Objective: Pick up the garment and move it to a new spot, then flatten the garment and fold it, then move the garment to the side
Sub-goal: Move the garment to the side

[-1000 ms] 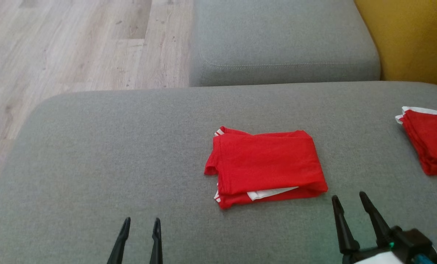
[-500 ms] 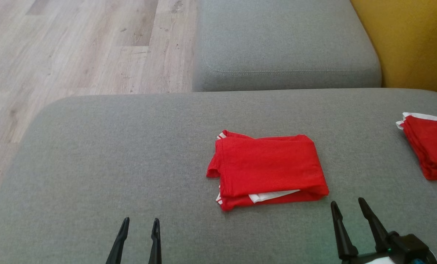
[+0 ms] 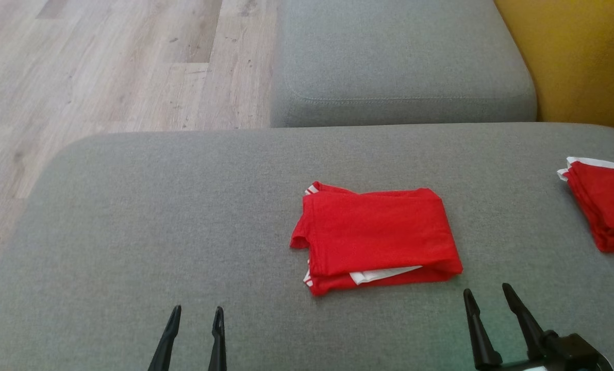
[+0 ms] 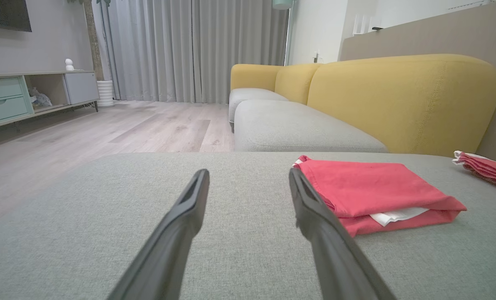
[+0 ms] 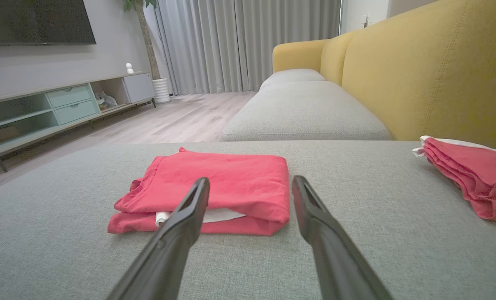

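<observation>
Garment: the folded red fabric garment with white trim (image 3: 376,237) lies flat near the middle of the broad grey fabric sofa seat (image 3: 157,216). A white layer peeks out along its near edge.
Stage: I judge the fold finished. What remains is shifting it to the side, perhaps towards the second folded red garment (image 3: 606,206) at the seat's right edge, well apart.
Right gripper (image 3: 486,288): fingers parted, empty, just short of the garment's near right corner. I cannot tell whether the tips rest on the seat.
Left gripper (image 3: 198,309): fingers fully parted, nothing held, well left of the garment.
How I'd run it: go in low from the right, slide one finger under the whole stack at the closed fold and pinch every layer. I'd take the left edge with the other gripper, then lift rather than drag.
Risk: catching only the top layer would open the fold.
</observation>
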### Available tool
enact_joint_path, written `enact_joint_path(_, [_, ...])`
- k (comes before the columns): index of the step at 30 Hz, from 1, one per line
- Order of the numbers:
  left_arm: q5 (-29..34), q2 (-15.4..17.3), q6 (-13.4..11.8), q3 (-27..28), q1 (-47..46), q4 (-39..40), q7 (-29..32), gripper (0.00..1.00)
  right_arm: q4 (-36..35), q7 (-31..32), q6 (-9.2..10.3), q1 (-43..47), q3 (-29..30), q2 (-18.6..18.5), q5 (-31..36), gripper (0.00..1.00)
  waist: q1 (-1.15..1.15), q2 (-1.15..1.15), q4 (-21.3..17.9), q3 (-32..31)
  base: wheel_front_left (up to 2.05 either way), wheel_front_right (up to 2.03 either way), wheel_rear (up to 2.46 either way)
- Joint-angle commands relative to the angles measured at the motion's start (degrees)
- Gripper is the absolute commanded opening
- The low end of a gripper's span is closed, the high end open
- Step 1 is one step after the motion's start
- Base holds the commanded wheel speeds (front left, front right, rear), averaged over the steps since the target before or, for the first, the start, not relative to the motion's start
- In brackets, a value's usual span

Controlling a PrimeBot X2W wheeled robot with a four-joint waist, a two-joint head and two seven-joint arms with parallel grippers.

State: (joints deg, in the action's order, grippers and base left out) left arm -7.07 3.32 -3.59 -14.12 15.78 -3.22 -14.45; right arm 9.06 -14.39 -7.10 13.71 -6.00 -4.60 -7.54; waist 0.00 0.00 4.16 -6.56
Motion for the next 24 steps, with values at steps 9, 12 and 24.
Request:
enact_joint_path(9, [-0.4,-0.4,-1.0,1.5,-2.1,2.3,-0.5,1.0,0.2,-0.6,-0.39,-3.4,1.2,-0.5,1.5,1.0,0.0,0.0,0.5,2.1,0.0,0.0,0.0])
enact_joint_path(12, [0.1,-0.4,-1.7,1.3,-2.7,3.5,-0.5,1.0,2.1,-0.6,-0.39,-5.8,1.9,-0.7,1.8,1.0,0.0,0.0,0.7,3.7,0.0,0.0,0.0])
enact_joint_path(24, [0.1,-0.4,-2.2,-0.7,-6.1,9.6,-0.5,1.0,23.4,9.5,-0.39,-29.6,2.5,-3.9,-2.6,1.0,0.0,0.0,2.5,11.1,0.0,0.0,0.0])
